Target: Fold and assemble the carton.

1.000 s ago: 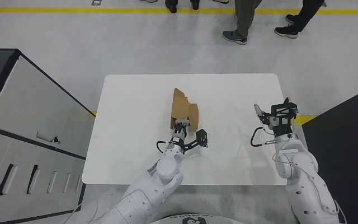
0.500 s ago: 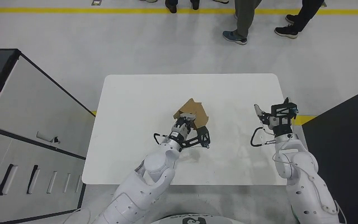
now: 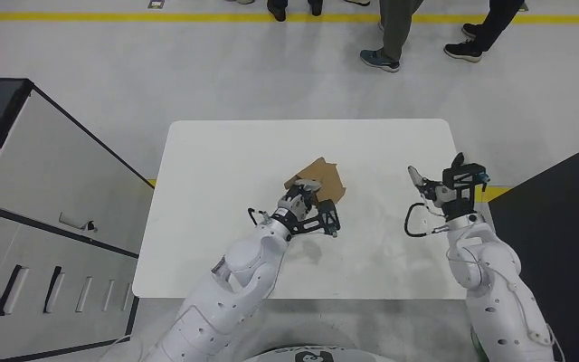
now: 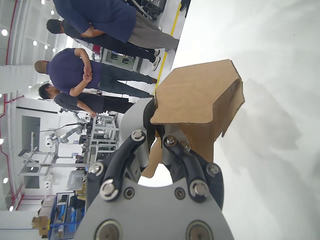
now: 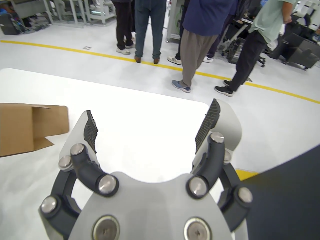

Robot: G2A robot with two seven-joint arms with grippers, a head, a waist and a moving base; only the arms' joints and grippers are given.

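The left gripper [image 4: 158, 128] is pinched shut on a flap edge of the brown, partly opened cardboard carton [image 4: 197, 101], one finger [image 4: 140, 116] on the outer face of the flap and the other inside it. In the top view this gripper [image 3: 306, 194] sits near the middle of the white, round-cornered table [image 3: 226, 181], and the carton [image 3: 323, 176] extends from it toward 1 o'clock, with its panels bent into an angled, half-formed shell. Whether its far edge touches the tabletop cannot be told.

The right gripper [image 5: 152, 116] is spread wide and holds nothing, its ribbed pads [image 5: 90, 128] facing each other over bare tabletop. From above, it [image 3: 436, 174] hangs near the table's edge at 3 o'clock of the carton, well apart from it.
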